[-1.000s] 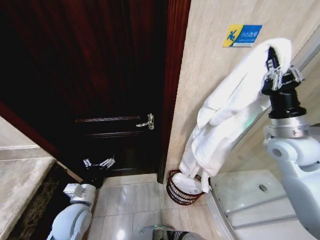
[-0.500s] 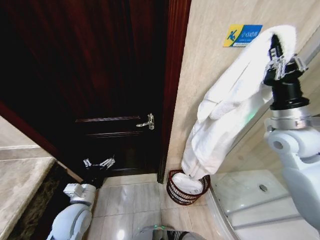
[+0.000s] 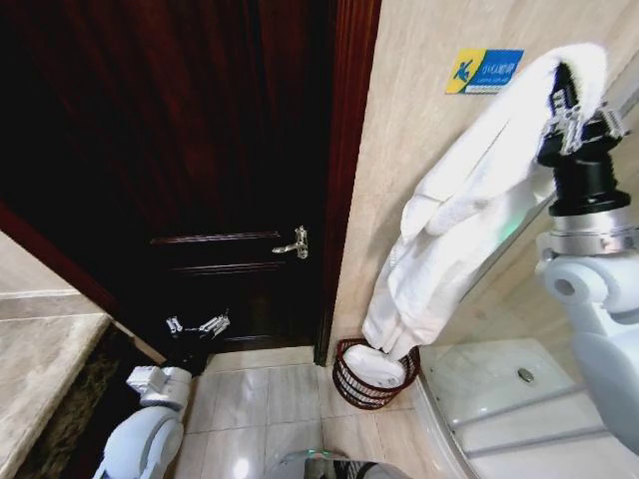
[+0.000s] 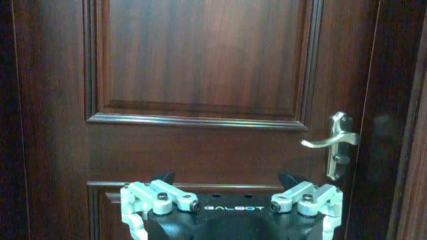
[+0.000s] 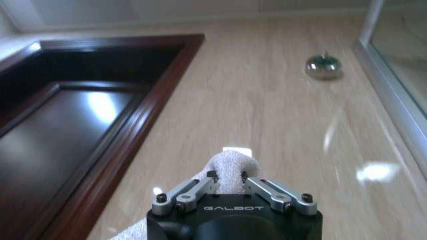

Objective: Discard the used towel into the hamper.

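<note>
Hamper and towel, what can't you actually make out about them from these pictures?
- Head view: the hamper's inside and bottom are covered by a separate white cloth in it, so anything beneath cannot be told.
- Head view: the towel's far side is hidden by its own folds, and the right gripper is partly wrapped in it.
- Right wrist view: the towel is cut off past the jaws by the gripper body.
- Left gripper idles by the door.

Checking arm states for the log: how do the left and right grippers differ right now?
1. Height: the right gripper is raised high by the tiled wall; the left gripper sits low in front of the door.
2. State: the right gripper's fingers are shut on the towel; the left gripper's are open and empty.
3. Role: the right gripper dangles the towel's lower end at the hamper's rim; the left gripper is idle.
Shared: same design and same branding, as the wrist views show.
</note>
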Tool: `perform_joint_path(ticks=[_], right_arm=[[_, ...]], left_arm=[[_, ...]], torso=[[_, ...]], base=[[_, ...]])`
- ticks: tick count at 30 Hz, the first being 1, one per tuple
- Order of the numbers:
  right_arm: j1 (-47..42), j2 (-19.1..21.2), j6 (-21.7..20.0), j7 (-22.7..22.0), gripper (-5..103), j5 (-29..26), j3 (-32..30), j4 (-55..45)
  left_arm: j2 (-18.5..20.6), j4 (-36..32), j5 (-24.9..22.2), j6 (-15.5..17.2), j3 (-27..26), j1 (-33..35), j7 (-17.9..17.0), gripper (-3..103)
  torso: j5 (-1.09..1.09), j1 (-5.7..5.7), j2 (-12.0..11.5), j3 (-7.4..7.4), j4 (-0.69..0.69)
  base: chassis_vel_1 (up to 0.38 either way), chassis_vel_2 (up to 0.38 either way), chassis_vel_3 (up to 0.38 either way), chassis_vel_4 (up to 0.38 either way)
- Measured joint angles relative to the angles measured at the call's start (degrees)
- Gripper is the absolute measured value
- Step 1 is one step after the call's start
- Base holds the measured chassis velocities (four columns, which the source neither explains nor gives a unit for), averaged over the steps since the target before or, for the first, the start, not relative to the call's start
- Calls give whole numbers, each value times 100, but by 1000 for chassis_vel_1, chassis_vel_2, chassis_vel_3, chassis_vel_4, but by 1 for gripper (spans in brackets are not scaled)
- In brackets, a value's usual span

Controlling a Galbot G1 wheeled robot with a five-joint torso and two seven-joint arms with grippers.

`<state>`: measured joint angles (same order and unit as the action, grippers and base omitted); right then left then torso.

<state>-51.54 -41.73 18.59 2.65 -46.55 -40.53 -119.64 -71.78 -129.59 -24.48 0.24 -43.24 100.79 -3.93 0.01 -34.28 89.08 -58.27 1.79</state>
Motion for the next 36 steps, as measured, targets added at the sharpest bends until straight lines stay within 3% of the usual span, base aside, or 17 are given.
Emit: perform_joint_path(ticks=[10,20,36], right_arm=[[-490,-548,292,70,8,474,199,194],[-594,-733,376,117,8,608,298,213],[-1613,-1387,680,578,8,747,-190,78]], left_arm=[[0,0,0,0,0,0,0,100],[0,0,0,0,0,0,0,100],[0,0,0,0,0,0,0,100]], torso=[[0,0,0,0,0],[-2,0,0,0,0],[-2,0,0,0,-1]], base=[[0,0,0,0],[0,0,0,0],[0,0,0,0]])
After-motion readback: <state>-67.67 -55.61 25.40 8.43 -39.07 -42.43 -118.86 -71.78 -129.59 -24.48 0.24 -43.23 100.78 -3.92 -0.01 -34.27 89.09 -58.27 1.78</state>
